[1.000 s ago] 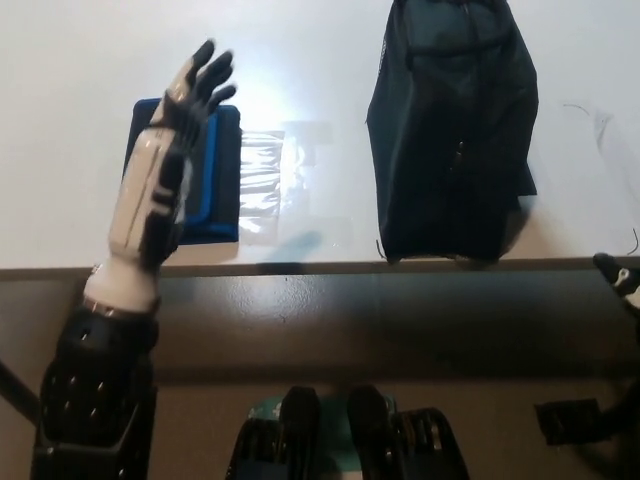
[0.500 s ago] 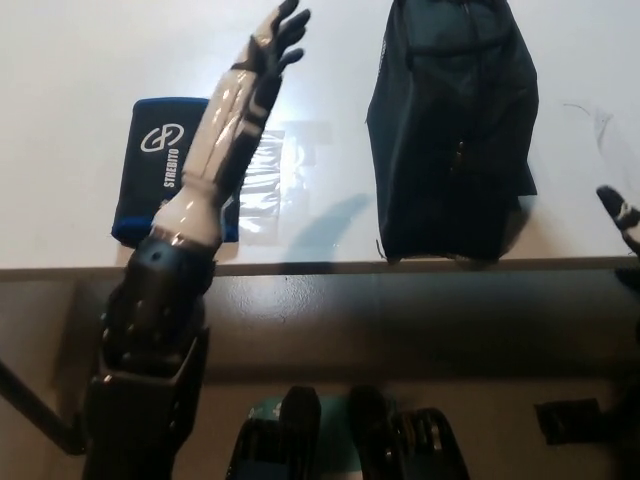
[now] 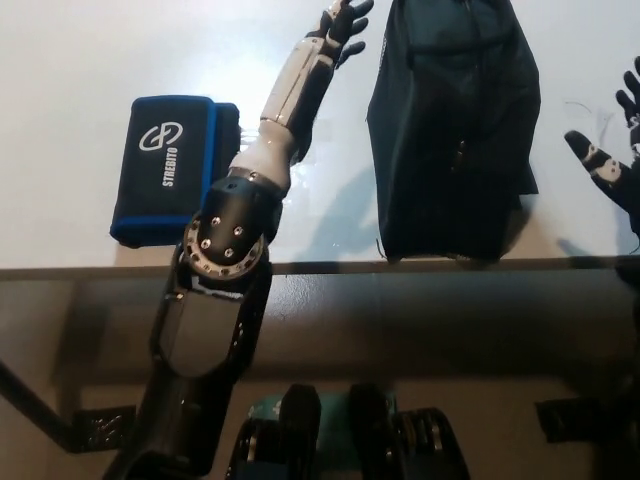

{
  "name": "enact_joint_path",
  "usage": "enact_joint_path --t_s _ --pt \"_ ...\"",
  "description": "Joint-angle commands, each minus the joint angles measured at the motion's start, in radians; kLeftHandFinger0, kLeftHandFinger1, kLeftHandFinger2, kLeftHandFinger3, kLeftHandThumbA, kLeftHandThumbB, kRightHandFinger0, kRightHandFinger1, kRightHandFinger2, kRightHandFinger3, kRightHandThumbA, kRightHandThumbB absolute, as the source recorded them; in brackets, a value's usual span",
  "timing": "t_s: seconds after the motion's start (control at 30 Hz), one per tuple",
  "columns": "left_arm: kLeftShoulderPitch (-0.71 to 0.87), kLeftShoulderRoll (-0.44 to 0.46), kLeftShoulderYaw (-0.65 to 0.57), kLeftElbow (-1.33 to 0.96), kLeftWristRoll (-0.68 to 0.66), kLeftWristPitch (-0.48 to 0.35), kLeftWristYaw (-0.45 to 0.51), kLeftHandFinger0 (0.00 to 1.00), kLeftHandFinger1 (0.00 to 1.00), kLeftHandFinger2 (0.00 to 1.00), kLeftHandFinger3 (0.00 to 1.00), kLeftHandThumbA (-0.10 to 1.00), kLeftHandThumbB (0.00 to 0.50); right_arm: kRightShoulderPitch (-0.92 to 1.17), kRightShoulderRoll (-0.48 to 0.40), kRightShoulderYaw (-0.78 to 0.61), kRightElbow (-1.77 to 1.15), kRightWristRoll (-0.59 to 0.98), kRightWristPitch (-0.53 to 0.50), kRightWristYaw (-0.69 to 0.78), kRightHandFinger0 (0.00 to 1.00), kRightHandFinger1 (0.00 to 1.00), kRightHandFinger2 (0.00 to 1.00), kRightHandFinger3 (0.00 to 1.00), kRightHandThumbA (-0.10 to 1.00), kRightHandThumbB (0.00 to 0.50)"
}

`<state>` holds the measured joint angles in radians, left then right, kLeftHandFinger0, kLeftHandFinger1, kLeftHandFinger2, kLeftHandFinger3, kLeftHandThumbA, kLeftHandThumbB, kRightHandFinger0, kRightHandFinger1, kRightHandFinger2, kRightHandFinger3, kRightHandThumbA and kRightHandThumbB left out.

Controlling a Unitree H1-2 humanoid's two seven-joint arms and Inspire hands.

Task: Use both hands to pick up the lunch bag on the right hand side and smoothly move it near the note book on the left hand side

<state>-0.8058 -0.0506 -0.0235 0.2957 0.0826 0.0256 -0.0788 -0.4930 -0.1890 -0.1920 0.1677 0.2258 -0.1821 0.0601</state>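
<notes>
Black fabric marks the lunch bag (image 3: pixel 452 130), which stands on the white bench (image 3: pixel 80 60) toward the robot's right, its long axis running away from the robot, from near the front edge up past the top of the view. The left robot hand (image 3: pixel 340 22) is stretched far across the bench and sits just beside the bag's upper left side, fingers spread and holding nothing; whether it touches the fabric cannot be told. The bag lies directly to that hand's right. The right robot hand (image 3: pixel 612 150) shows only partly at the right edge, fingers apart and empty, near the bag's right side but clearly apart from it, so the bag lies to its left. Of the two, the left hand looks the nearer to the bag. With the bag between them, the coming move seems to turn on both hands closing inward on its long sides. The notebook (image 3: pixel 168 170), dark with a blue border, lies flat well to the left of the bag, partly behind the left forearm, and marks where the bag should end up.
</notes>
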Motion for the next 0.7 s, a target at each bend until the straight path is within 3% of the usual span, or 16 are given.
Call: enact_joint_path --t_s 0.0,0.33,0.57,0.67 --pt "-0.098 -0.019 0.026 0.067 -0.033 -0.013 0.040 1.00 1.00 1.00 1.00 1.00 0.279 -0.090 0.000 -0.006 0.053 0.059 0.010 0.026 1.00 1.00 1.00 1.00 1.00 0.200" --pt "-0.200 -0.038 0.063 0.274 -0.043 -0.020 0.087 1.00 1.00 1.00 1.00 1.00 0.315 -0.180 0.009 -0.016 0.192 0.106 -0.004 0.050 1.00 1.00 1.00 1.00 1.00 0.207" --pt "-0.267 -0.036 0.095 0.445 -0.059 -0.066 0.127 1.00 1.00 1.00 1.00 1.00 0.346 -0.208 0.019 -0.019 0.246 0.122 -0.028 0.054 1.00 1.00 1.00 1.00 1.00 0.185" --pt "-0.295 -0.027 0.110 0.530 -0.068 -0.106 0.135 1.00 1.00 1.00 1.00 1.00 0.342 -0.211 0.024 -0.020 0.251 0.133 -0.013 0.057 1.00 1.00 1.00 1.00 1.00 0.206"
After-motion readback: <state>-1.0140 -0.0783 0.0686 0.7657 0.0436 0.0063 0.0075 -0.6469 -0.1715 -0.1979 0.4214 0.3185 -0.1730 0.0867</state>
